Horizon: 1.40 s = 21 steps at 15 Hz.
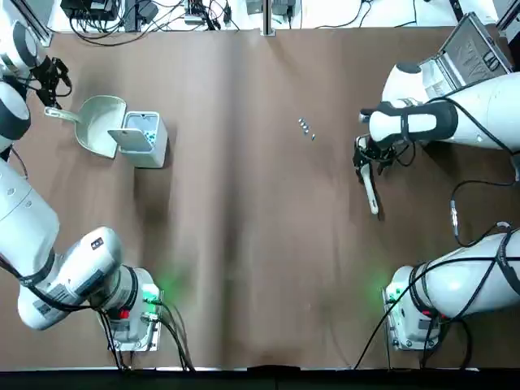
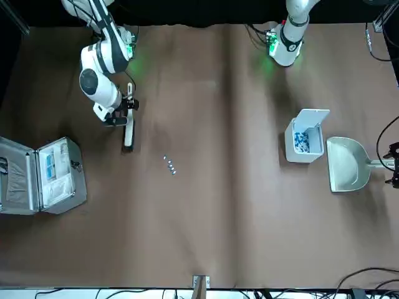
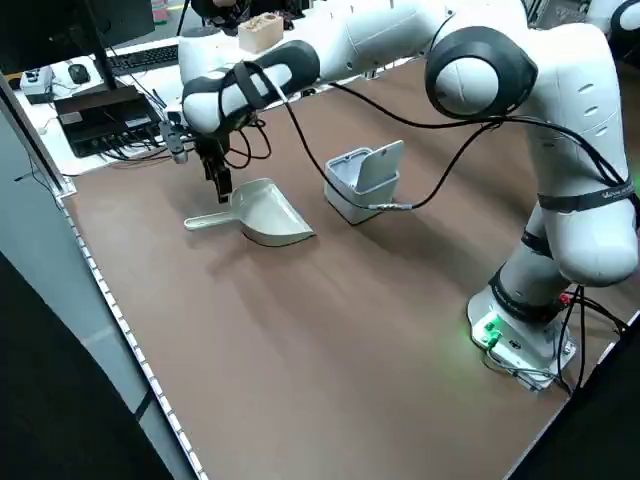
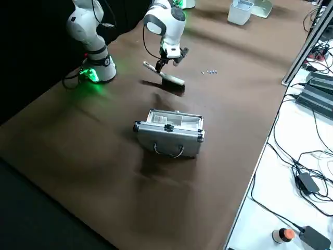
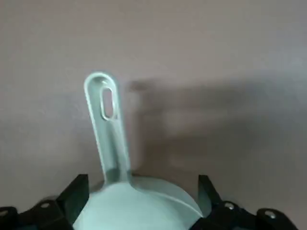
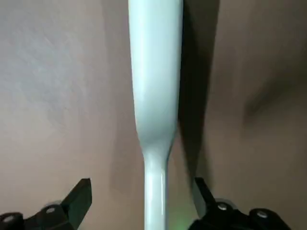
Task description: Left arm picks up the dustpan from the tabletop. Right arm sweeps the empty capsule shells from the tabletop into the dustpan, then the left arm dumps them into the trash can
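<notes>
The cream dustpan [image 1: 101, 123] lies on the brown tabletop [image 1: 244, 244] at the far left, its thin handle [image 5: 108, 129] pointing away from the trash can [image 1: 142, 138]. My left gripper [image 5: 141, 196] hovers open over the spot where the handle meets the pan, holding nothing. It shows just above the dustpan [image 3: 265, 212] in the left side view. The empty capsule shells [image 1: 306, 127] form a tiny cluster right of centre. To their right my right gripper [image 6: 141, 199] is open, its fingers on either side of the slim white brush [image 6: 156, 72] on the table.
The light-grey trash can [image 2: 303, 143] stands with its lid up, bluish bits inside, right beside the dustpan [image 2: 346, 165]. An open metal case [image 1: 467, 57] sits at the far right corner. Cables and equipment run along the table's far edge.
</notes>
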Available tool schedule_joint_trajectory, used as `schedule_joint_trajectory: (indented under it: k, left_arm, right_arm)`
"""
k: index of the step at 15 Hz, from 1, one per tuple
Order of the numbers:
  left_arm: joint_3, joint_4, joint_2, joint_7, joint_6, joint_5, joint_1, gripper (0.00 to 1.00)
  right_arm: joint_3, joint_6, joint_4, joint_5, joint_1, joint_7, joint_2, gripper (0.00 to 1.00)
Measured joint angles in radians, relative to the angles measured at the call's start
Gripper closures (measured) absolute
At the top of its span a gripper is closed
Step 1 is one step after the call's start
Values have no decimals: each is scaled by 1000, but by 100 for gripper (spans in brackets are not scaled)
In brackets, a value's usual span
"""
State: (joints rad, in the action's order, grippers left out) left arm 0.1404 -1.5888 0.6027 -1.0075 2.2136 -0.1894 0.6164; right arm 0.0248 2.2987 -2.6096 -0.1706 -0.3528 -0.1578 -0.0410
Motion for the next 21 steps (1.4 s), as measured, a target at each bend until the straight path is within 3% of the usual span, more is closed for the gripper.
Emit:
schedule_joint_trajectory:
  k: [6, 7, 9, 14, 18, 21]
  left_arm:
    - [0, -77, 1, 32, 129, -13, 84, 0]
    - [0, -96, 1, 32, 158, -13, 83, 0]
    - [1, -130, 2, 32, 197, -13, 82, 0]
    - [0, -156, 2, 32, 207, -16, 88, 1]
    - [0, -158, 2, 32, 209, -37, 97, 11]
    - [0, -159, 2, 32, 210, -44, 105, 12]
  right_arm:
    - [0, 4, -44, -1, -40, 0, 0, 7]
    - [0, 7, -47, -1, -46, 0, 0, 13]
    - [0, 17, -53, -1, -59, 0, 6, 15]
    - [8, 29, -55, -1, -60, -1, 42, 35]
    - [14, 26, -55, -1, -51, -1, 50, 41]
    - [15, 14, -55, -1, -50, -1, 50, 46]
